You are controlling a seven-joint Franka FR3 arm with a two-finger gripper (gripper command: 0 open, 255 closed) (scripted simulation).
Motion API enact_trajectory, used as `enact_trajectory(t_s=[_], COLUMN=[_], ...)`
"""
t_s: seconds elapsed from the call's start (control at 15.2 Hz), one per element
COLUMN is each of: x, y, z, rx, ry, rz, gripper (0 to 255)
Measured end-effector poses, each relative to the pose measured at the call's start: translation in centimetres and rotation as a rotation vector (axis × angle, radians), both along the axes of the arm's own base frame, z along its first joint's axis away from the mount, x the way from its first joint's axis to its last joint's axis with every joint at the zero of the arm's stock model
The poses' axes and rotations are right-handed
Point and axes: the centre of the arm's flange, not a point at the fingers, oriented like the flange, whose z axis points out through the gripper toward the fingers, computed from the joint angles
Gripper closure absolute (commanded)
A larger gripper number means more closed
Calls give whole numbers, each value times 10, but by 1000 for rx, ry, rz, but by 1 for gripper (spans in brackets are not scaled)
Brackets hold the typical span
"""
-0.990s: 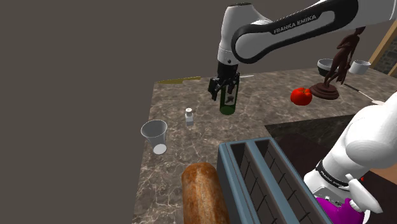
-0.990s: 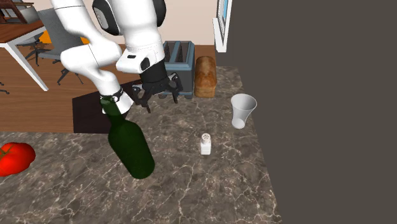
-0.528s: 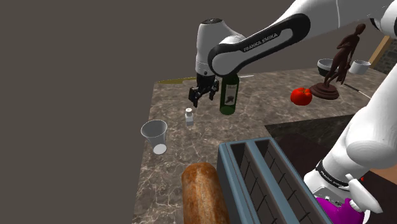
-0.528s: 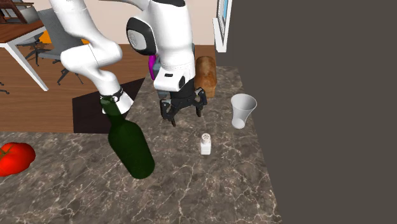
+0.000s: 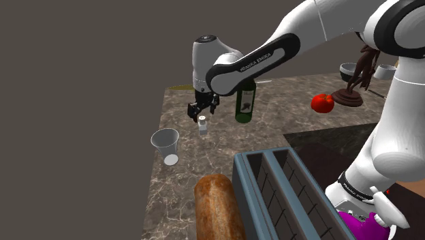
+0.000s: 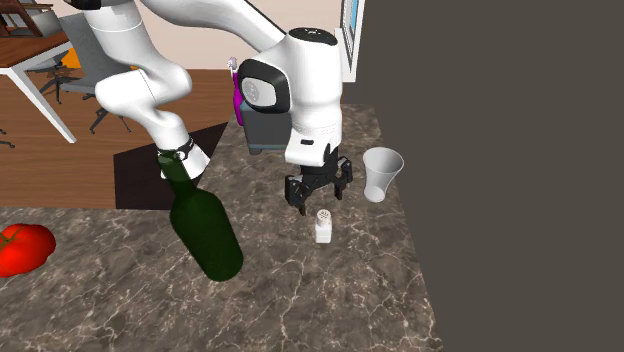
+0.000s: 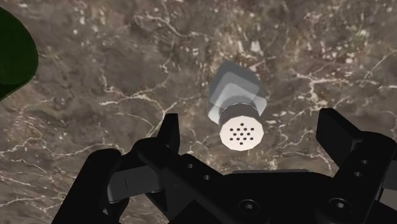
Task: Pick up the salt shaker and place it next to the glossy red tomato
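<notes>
**Gripper open over salt shaker; shaker not held**

Shoulder view: your gripper [image 5: 203, 109] hangs directly above the salt shaker [image 5: 202, 125], which stands upright on the marble counter [image 5: 272, 126]. From this angle the gap between fingertips and cap is hard to judge; they appear just apart. The green bottle [image 5: 245, 102] stands near the shaker on the view's right. The red tomato [image 5: 322, 103] lies well apart, further right. A clear cup [image 5: 165, 146] stands on the near left.

Second exterior view: the gripper [image 6: 320, 197] sits just above the shaker [image 6: 323, 227], jaws spread. The tomato [image 6: 22, 248] lies at the far left edge, beyond the bottle [image 6: 205, 230].

Wrist view: you see the fingers [image 7: 170, 130] standing wide apart, with the shaker [image 7: 238, 108] between them, untouched, its perforated cap facing the camera.
</notes>
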Motion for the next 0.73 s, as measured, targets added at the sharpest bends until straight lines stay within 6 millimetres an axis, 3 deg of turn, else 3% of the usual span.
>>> enact_trajectory(t_s=[0.33,0.73], x=[2,3], y=[-1,-1], z=[-27,-29], rx=[-1,0], ry=[0,-1], rz=[0,0], gripper=[0,0])
